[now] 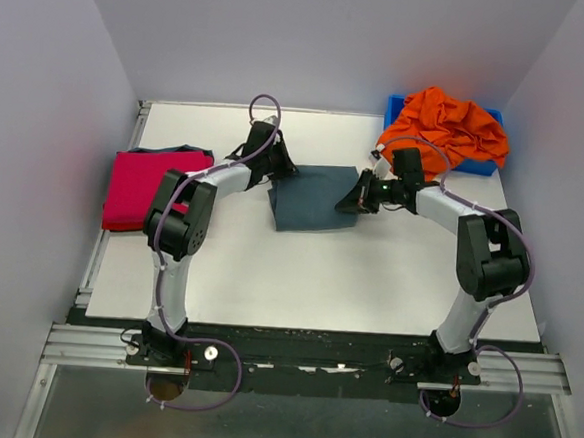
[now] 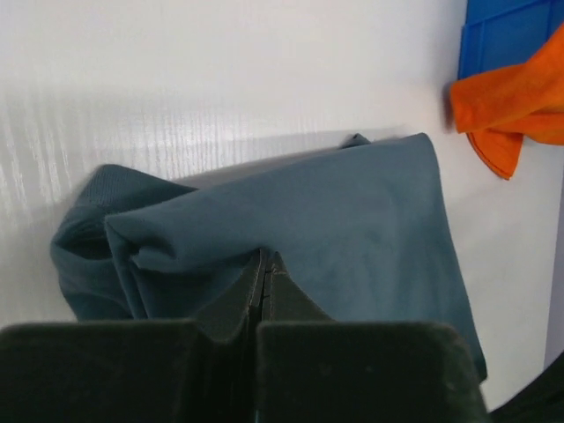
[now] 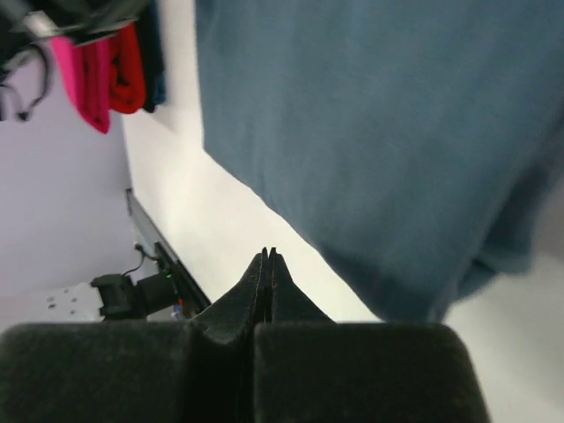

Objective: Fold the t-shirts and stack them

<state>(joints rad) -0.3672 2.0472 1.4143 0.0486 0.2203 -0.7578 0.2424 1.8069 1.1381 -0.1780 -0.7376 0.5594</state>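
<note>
Mid-frame on the white table (image 1: 318, 281) lies the soft slate grey-blue cotton t-shirt (image 1: 311, 198), the left gripper (image 2: 267, 257) shut and empty just above it, while the right gripper (image 3: 267, 254) beside it has its jaws pressed together, empty.

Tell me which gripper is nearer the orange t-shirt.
Right. The right gripper sits at the grey-blue t-shirt's right edge, just short of the orange t-shirt; the left gripper is at that shirt's far-left corner, farther away.

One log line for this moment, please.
slate grey-blue cotton t-shirt: partly folded | left tool: shut, empty | right tool: shut, empty
</note>
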